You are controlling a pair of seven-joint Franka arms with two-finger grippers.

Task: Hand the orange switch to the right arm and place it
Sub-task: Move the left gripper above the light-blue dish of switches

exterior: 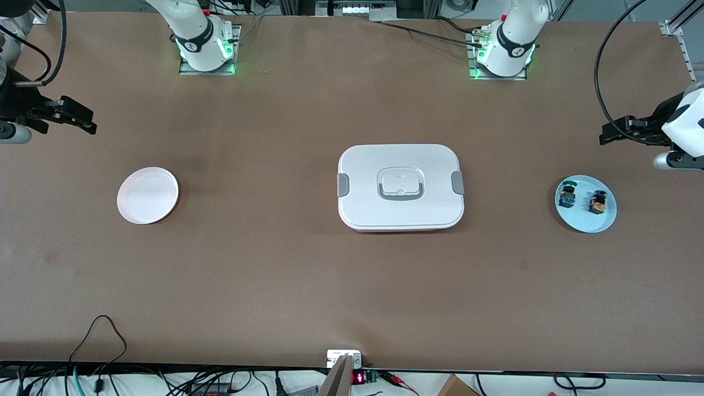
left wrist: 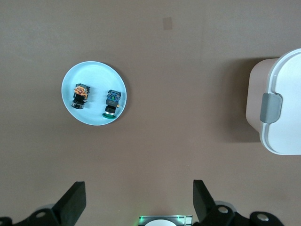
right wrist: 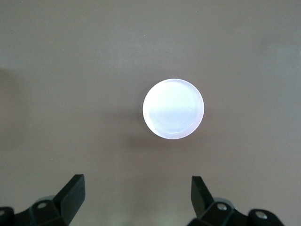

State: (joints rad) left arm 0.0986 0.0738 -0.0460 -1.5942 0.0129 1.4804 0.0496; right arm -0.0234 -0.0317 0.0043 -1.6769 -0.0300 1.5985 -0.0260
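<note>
The orange switch (exterior: 598,202) lies on a light blue plate (exterior: 584,223) toward the left arm's end of the table, beside a blue-green switch (exterior: 566,196). In the left wrist view the orange switch (left wrist: 81,95) and the blue-green switch (left wrist: 112,102) lie side by side on the blue plate (left wrist: 94,74). My left gripper (exterior: 606,135) is open and empty, up in the air beside that plate; its own view shows it too (left wrist: 138,197). My right gripper (exterior: 87,122) is open and empty over the right arm's end of the table, also in its own view (right wrist: 138,195).
A white plate (exterior: 147,195) lies bare toward the right arm's end, also in the right wrist view (right wrist: 173,108). A white lidded box (exterior: 400,187) with grey latches sits mid-table, its end showing in the left wrist view (left wrist: 277,108). Cables hang along the table's near edge.
</note>
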